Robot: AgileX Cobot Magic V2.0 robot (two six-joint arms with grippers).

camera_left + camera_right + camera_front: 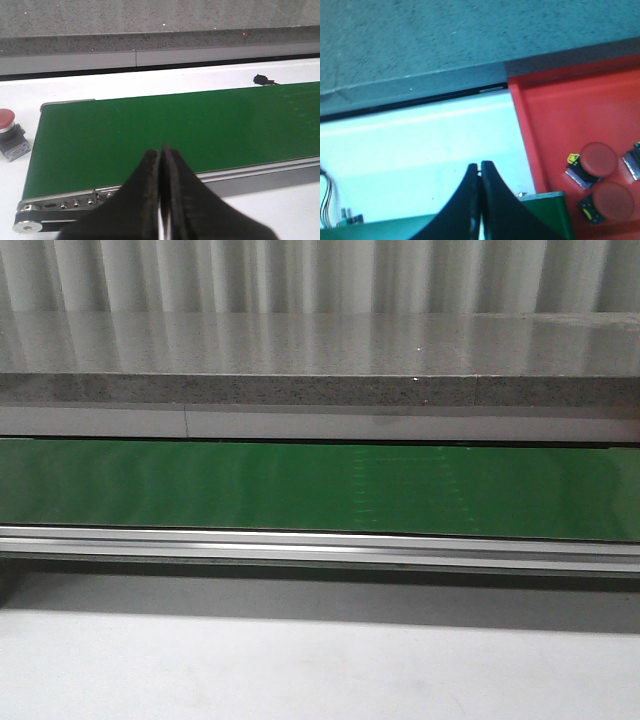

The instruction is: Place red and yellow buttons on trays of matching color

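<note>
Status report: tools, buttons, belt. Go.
Left tool shut, empty; right tool shut, empty. Two red buttons in red tray. One red button beside green belt.

So the back wall (320,275) is pale corrugated sheeting with soft vertical ribs catching the light, and in front of it runs a long speckled grey stone ledge (300,355) that's glossy enough on top to reflect those ribs. Below sits a plain white surface (300,670), evenly lit, with a darker shadow band along its far edge.
</note>
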